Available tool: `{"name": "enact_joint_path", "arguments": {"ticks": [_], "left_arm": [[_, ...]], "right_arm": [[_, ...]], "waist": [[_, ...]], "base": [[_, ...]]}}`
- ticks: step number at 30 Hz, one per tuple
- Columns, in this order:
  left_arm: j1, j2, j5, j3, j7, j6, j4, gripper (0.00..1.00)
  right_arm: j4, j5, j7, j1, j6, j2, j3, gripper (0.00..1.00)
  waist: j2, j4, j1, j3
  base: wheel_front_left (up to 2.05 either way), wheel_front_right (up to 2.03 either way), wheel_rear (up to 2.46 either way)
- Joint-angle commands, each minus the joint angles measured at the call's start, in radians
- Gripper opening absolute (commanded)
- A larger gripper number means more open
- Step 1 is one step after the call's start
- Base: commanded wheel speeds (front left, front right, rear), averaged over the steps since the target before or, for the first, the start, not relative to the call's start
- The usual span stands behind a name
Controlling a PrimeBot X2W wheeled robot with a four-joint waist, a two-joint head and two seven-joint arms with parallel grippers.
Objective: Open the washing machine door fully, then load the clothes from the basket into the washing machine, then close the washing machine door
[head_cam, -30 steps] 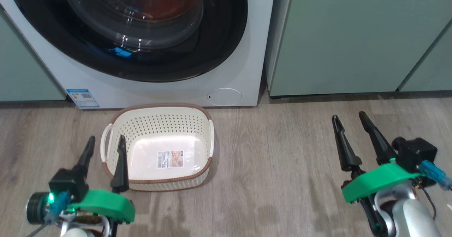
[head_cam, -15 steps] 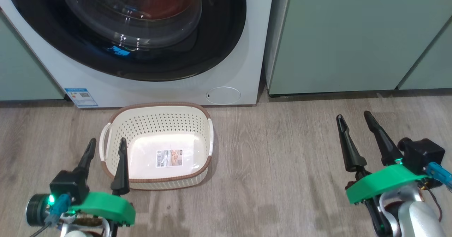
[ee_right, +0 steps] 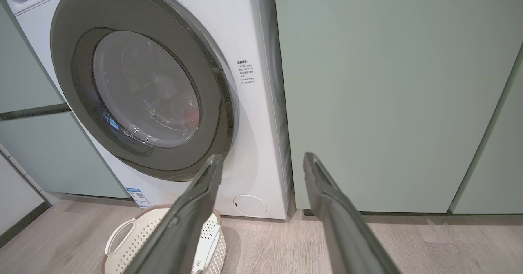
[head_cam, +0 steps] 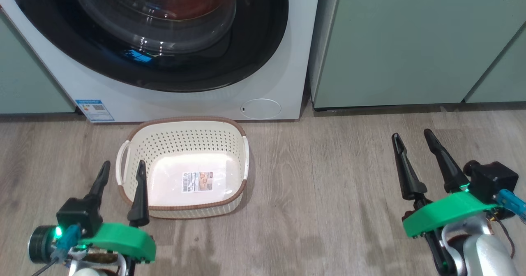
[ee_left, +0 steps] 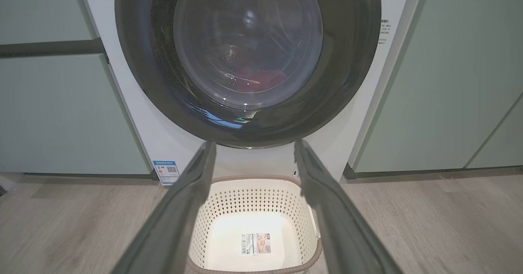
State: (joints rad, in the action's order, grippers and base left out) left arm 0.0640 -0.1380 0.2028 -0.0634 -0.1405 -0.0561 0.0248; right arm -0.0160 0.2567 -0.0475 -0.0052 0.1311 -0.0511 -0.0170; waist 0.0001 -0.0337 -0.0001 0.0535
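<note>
Against the earlier head views, the whole scene is seen shifted slightly upward, a camera move. The basket [head_cam: 185, 144] is found unchanged in place, on the floor just before the washing machine [head_cam: 287, 91]. Its long axis is laid left to right along the machine's front, mouth upward. The washing machine door [head_cam: 263, 41] is shut, and red clothes [ee_left: 261, 78] are seen behind its glass. The left gripper [head_cam: 123, 165] and right gripper [head_cam: 411, 134] are spread wide, nothing held. A barcode sticker [head_cam: 198, 181] and a blue QR label [head_cam: 94, 110] cannot be read.
</note>
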Motion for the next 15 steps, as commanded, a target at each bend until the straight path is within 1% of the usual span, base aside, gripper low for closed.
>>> {"name": "enact_joint_path", "arguments": {"ticks": [1,10,11,15], "left_arm": [[-0.050,-0.021,0.004,0.032,0.003,-0.006,0.036,1.00],[-0.053,-0.028,0.007,0.028,0.005,-0.012,0.034,1.00],[-0.002,-0.009,0.000,-0.002,0.007,-0.006,0.000,0.00],[0.003,0.000,0.019,-0.003,0.008,-0.003,-0.032,0.00]], "right_arm": [[-0.032,0.009,-0.012,-0.018,0.000,0.001,0.022,1.00],[-0.025,0.014,-0.017,-0.022,0.000,0.001,0.023,1.00],[0.005,0.009,-0.008,0.000,0.000,0.000,0.000,0.00],[0.037,0.027,-0.009,0.004,0.000,0.001,0.003,0.00]], "waist": [[-0.0001,0.000,0.0001,0.002],[-0.0001,-0.001,0.0001,0.004],[-0.0001,-0.001,0.0001,0.004],[-0.0001,-0.001,0.0001,0.004]], "base": [[0.00,0.00,0.00],[0.00,0.00,0.00],[0.00,0.00,0.00],[0.00,0.00,0.00]]}}
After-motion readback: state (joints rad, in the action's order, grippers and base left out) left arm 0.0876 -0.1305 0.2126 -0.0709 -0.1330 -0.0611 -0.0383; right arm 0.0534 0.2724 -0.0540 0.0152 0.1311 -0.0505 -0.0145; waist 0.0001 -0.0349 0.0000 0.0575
